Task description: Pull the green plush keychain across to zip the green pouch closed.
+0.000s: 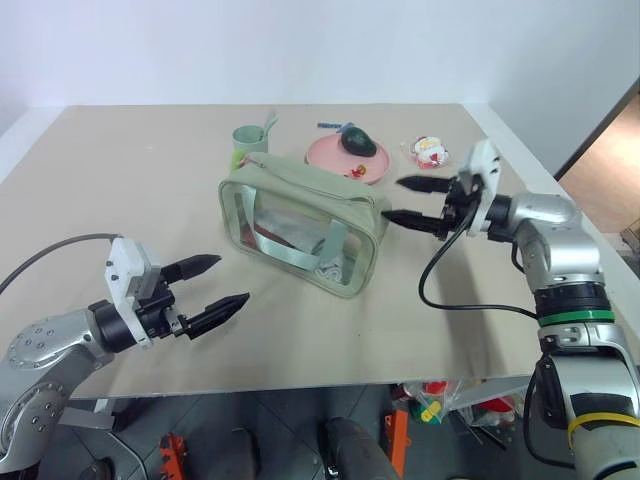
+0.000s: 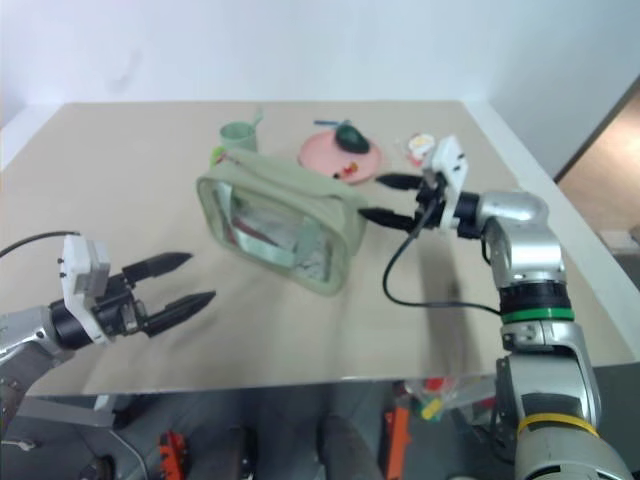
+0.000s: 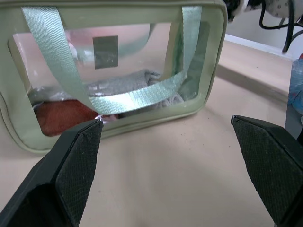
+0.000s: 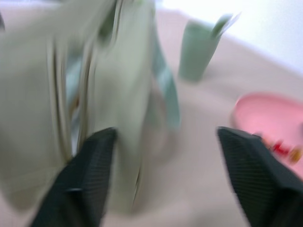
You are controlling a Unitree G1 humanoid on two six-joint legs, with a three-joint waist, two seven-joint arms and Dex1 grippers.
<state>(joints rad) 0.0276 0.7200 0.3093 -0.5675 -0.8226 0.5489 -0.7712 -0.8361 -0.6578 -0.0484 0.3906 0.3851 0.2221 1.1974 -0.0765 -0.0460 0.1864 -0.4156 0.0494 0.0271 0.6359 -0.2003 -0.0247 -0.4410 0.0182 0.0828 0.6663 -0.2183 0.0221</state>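
The green pouch (image 1: 305,222) lies mid-table with its clear side panel and webbing strap (image 3: 128,99) facing me; grey and orange-red cloth shows inside. A small lime-green bit, apparently the green plush keychain (image 1: 238,160), peeks out at the pouch's far left corner beside the cup. My right gripper (image 1: 394,199) stands open just off the pouch's right end, with nothing between its fingers. In the right wrist view that end of the pouch (image 4: 113,85) is blurred, just ahead of the fingers (image 4: 90,175). My left gripper (image 1: 232,279) is open and empty, short of the pouch's near left side.
Behind the pouch stand a pale green cup (image 1: 248,140) and a pink plate (image 1: 335,155) with a dark rounded item. A red-and-white packet (image 1: 430,150) lies at the back right. A black cable (image 1: 470,305) trails over the table near its right edge.
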